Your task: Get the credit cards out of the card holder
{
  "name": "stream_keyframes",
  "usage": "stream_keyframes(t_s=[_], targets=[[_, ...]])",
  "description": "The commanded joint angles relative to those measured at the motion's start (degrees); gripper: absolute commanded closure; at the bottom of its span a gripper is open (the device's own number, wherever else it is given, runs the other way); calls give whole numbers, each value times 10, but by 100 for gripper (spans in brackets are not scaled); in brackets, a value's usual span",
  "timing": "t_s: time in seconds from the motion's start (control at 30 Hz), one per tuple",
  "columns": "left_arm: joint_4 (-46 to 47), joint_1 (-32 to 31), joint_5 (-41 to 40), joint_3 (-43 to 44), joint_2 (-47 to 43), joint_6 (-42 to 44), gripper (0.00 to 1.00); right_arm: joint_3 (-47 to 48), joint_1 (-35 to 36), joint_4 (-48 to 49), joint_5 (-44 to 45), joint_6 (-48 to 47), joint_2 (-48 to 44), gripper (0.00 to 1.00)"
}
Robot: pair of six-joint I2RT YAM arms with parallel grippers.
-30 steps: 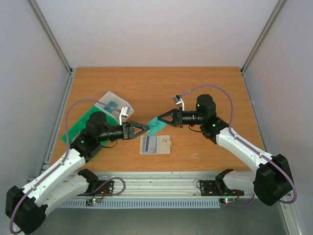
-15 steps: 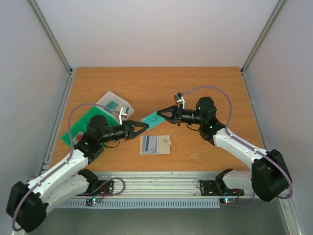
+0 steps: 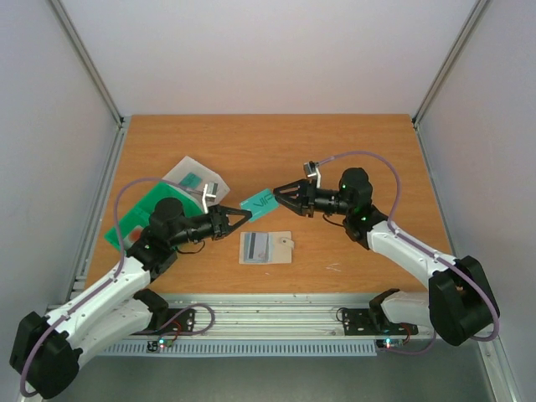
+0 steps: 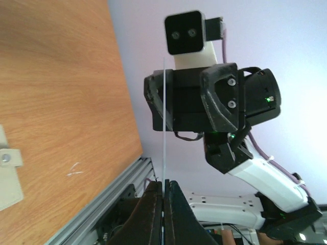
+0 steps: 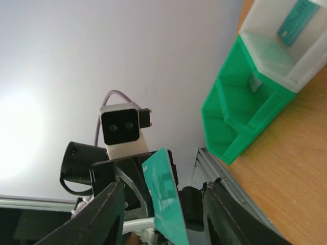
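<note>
Top view: the teal credit card was in the air at the centre of the frame, above the table and between the two gripper tips.

Left gripper: jaws pressed together on the card's lower left end. In the left wrist view the card showed edge-on as a thin pale line, with both fingers closed against it and no gap visible.

Right gripper: at the card's upper right end. In the right wrist view its fingers stood well apart, with the card between them and touching neither. It held nothing.

The card holder lay flat on the table just below the held card, lower centre of the top view. A grey credit card was still in its left half.

At the left of the top view was the green compartmented tray. A clear plastic box sat at its upper end, with another teal card inside.
</note>
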Motion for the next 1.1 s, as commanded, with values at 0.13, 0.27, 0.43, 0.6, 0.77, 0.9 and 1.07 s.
stream_keyframes(t_s=[0.13,0.27,0.43,0.6,0.77,0.9,1.07], targets=[[-173,17,-73,56,6,101,100,-27,-12,-109,4,-76,-52,20],[-226,60,-84,77,18,112,99,-22,-12,-206,15,-143,-82,6],[-338,117,-131,120,38,156,100,-8,-12,-323,43,-218,-127,1],[-407,165,-189,174,74,205,100,10,-12,-400,50,-262,-151,2],[-453,228,-204,226,138,229,99,28,-12,-446,54,-291,-159,2],[-468,275,-209,261,193,241,100,35,-11,-454,51,-298,-163,1],[-465,335,-194,297,282,241,100,38,-11,-459,60,-299,-167,2]])
